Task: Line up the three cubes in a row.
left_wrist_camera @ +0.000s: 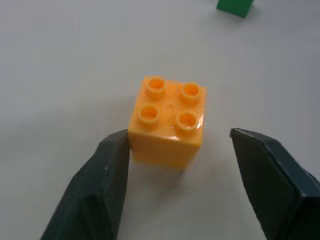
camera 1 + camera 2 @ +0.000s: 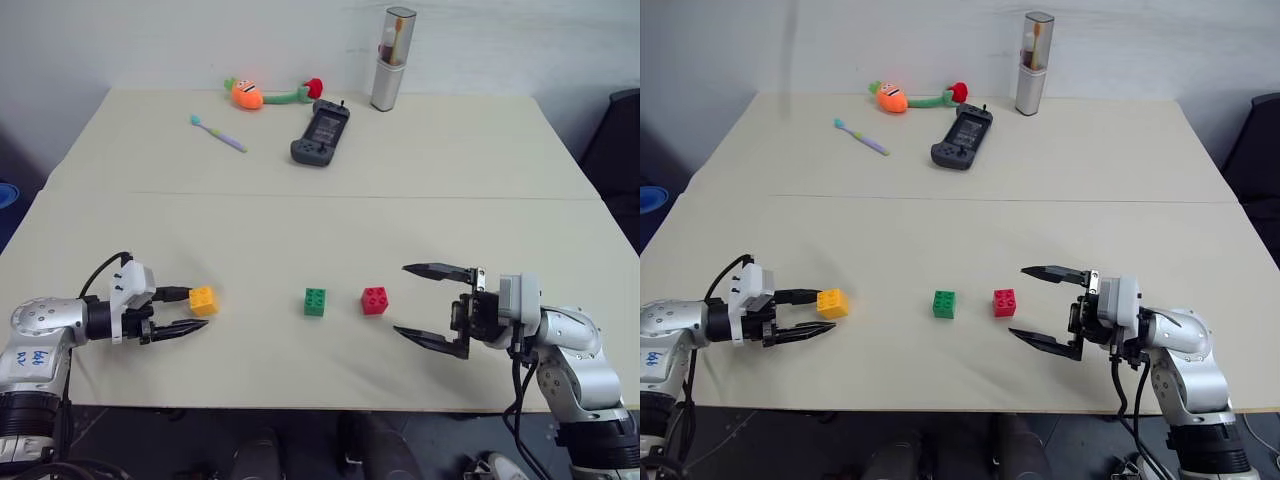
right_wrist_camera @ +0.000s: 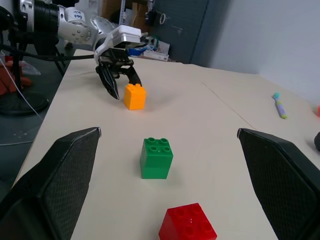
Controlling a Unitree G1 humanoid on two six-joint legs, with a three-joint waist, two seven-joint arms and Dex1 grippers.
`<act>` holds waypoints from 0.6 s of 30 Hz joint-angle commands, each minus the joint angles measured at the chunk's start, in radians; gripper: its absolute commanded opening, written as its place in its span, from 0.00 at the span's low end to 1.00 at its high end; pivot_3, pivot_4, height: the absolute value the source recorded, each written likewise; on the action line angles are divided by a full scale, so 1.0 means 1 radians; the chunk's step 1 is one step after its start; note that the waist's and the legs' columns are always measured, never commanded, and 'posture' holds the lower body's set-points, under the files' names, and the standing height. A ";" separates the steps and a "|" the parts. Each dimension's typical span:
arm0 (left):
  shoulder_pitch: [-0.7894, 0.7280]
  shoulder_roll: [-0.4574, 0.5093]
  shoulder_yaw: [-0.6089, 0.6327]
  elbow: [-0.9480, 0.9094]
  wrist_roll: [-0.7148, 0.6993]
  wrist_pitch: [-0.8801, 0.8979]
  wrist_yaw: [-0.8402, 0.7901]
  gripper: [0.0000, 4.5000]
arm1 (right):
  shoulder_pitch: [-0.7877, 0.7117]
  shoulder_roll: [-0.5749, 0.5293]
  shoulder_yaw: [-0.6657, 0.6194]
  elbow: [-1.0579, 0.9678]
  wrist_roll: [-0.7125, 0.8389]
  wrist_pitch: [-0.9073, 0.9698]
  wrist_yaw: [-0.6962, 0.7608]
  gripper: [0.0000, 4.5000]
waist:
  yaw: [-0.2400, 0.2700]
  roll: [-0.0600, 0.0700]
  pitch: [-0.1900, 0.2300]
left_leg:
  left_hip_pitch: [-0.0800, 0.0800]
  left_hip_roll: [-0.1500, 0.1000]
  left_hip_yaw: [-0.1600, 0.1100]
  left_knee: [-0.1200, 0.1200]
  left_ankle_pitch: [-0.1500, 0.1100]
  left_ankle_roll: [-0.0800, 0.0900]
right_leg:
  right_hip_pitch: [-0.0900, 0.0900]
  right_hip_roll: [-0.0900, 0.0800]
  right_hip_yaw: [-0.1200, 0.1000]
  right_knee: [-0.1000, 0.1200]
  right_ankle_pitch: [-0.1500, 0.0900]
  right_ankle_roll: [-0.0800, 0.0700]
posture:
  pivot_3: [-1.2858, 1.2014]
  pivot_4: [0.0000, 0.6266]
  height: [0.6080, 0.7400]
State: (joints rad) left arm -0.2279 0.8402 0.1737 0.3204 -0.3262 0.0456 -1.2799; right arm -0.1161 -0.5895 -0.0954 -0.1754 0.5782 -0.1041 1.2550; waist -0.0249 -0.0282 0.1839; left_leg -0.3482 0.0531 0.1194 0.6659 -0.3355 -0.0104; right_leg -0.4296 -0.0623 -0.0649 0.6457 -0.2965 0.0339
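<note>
The orange-yellow cube [image 2: 203,300] sits on the table at the near left. My left gripper [image 2: 196,309] lies low around it, open. In the left wrist view one finger [image 1: 107,170] touches the cube's side and the other finger [image 1: 270,170] stands a little apart from it. The green cube [image 2: 315,301] and the red cube [image 2: 375,300] sit close together near the front middle, in line with the orange-yellow one. My right gripper [image 2: 401,299] hovers just right of the red cube, pointing left, open wide and holding nothing.
At the back of the table [image 2: 420,190] lie a black game controller [image 2: 320,133], a small toothbrush [image 2: 218,133] and a carrot plush toy [image 2: 245,93]. A tall toothbrush case [image 2: 392,58] stands there too. The table's front edge runs on the near side of both grippers.
</note>
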 commanded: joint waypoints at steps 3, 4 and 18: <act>-0.067 -0.010 -0.030 0.012 0.009 -0.048 -0.021 0.32 | 0.039 -0.027 -0.046 -0.055 0.012 -0.004 -0.015 1.00 | 0.009 0.000 0.000 | -0.001 -0.001 0.000 0.000 0.000 0.000 | 0.000 -0.001 0.000 0.000 0.000 0.000 | 0.52 0.24 1.00; -0.080 -0.013 -0.040 0.010 0.009 -0.055 -0.031 0.32 | 0.050 -0.030 -0.052 -0.061 0.013 -0.001 -0.017 1.00 | 0.011 0.000 0.000 | -0.001 -0.001 0.000 0.000 0.000 0.000 | 0.000 -0.001 0.000 0.000 0.000 0.000 | 0.52 0.24 1.00; -0.403 -0.120 -0.257 0.254 0.119 -0.203 -0.228 0.32 | 0.129 -0.052 -0.082 -0.118 0.018 0.027 -0.045 1.00 | 0.017 0.000 0.000 | -0.001 -0.002 0.002 0.002 0.001 -0.001 | -0.001 0.002 0.000 0.000 0.000 0.001 | 0.52 0.24 1.00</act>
State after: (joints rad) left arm -0.6266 0.7117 -0.0820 0.5589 -0.2183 -0.1373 -1.4826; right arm 0.0090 -0.6279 -0.1527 -0.2536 0.5797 -0.0787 1.2176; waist -0.0078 -0.0283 0.1839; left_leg -0.3490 0.0518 0.1212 0.6678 -0.3345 -0.0114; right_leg -0.4301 -0.0604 -0.0646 0.6458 -0.2963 0.0344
